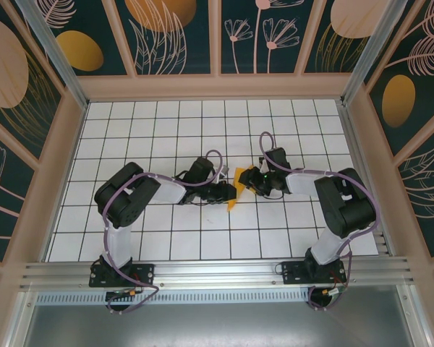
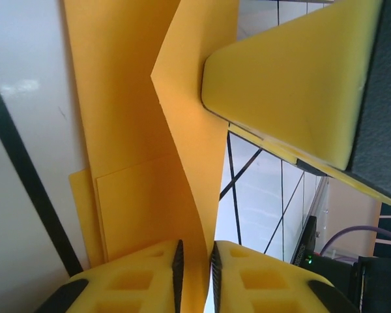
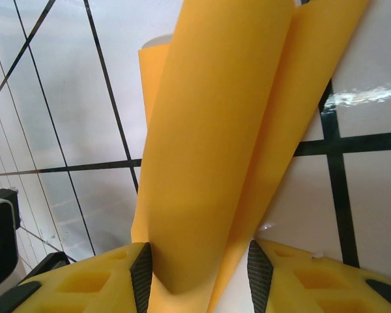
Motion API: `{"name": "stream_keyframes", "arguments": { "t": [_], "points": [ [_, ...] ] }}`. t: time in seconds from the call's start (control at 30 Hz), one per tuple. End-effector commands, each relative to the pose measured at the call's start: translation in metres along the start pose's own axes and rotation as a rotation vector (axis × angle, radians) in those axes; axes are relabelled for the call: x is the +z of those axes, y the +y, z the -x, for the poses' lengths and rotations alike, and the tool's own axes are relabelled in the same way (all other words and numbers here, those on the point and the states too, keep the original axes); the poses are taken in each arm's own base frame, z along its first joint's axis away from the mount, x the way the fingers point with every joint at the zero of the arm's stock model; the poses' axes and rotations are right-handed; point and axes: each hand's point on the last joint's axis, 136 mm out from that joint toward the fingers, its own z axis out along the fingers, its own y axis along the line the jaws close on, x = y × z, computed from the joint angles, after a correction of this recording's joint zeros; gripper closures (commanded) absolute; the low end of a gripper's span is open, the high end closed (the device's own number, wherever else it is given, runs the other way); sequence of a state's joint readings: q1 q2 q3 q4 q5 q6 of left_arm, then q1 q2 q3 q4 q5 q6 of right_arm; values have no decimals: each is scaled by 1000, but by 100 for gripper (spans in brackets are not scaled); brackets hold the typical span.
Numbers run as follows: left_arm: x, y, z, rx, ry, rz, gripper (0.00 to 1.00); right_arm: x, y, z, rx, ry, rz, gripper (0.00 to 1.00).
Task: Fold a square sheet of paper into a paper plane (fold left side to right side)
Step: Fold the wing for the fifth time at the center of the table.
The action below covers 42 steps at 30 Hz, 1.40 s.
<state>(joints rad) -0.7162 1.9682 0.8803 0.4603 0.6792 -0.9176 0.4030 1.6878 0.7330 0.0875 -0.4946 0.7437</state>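
Orange paper [image 1: 241,178] near the middle of the white tiled surface [image 1: 166,123], caught between the two tools and partly folded, not flat. From above, just a small orange patch between the black wrists, plus a pointed scrap toward the near edge, right beside the left tool [image 1: 227,192]. Right tool [image 1: 255,181] reaching in from the other side, nearly nose to nose with the left.

Left wrist view: left tool [image 2: 195,254] with jaws parted by only a narrow slit, a raised flap of the paper [image 2: 182,130] running edge-on down into that slit. Cannot tell whether the pads are pressing on the flap or merely standing beside it. Left of the flap, flat layers of the same sheet lying on the surface, stacked with stepped edges. Up and to the right, one of the right tool's yellow fingers [image 2: 287,85], touching or just beside the flap's upper edge.

Right wrist view: right tool [image 3: 199,264] roughly half open yet closed on the paper [image 3: 215,130], with a rounded, tube-like curl of it against the left pad, filling only part of the gap. Curl rising away from the fingers, with a second layer beside it on the right and the black grid lines of the surface behind.
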Motion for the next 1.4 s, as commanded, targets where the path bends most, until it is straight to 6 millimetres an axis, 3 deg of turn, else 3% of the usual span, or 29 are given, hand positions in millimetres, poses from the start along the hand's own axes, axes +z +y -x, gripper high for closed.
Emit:
{"name": "stream_keyframes", "arguments": {
  "t": [0.0, 0.13, 0.53, 0.7, 0.87, 1.0, 1.1, 1.13, 1.17, 1.37],
  "points": [
    [-13, -11, 12, 27, -33, -10, 75, 16, -22, -8, 17, 23, -75, 53],
    [-20, -10, 16, 25, -47, -12, 72, 15, -21, -7, 11, 21, -72, 53],
    [-17, -12, 15, 61, -18, -25, 60, 15, -21, -7, 13, 19, -68, 53],
    [-39, -2, 16, 174, -75, 163, 56, 16, -21, -7, 14, 19, -67, 53],
    [-50, -16, 5, 326, -115, 309, 56, 16, -22, -7, 16, 17, -67, 54],
    [-46, -19, -5, 411, -120, 419, 56, 17, -23, -8, 19, 21, -66, 54],
    [-42, -8, -10, 438, -107, 500, 55, 17, -23, -9, 18, 23, -66, 54],
    [-42, -19, -3, 459, -126, 494, 54, 17, -23, -9, 18, 23, -66, 54],
    [-34, -10, -7, 464, -100, 523, 54, 17, -23, -9, 18, 22, -65, 54],
    [-21, -6, -10, 502, -71, 560, 53, 17, -23, -10, 19, 23, -64, 54]
  ]
}}
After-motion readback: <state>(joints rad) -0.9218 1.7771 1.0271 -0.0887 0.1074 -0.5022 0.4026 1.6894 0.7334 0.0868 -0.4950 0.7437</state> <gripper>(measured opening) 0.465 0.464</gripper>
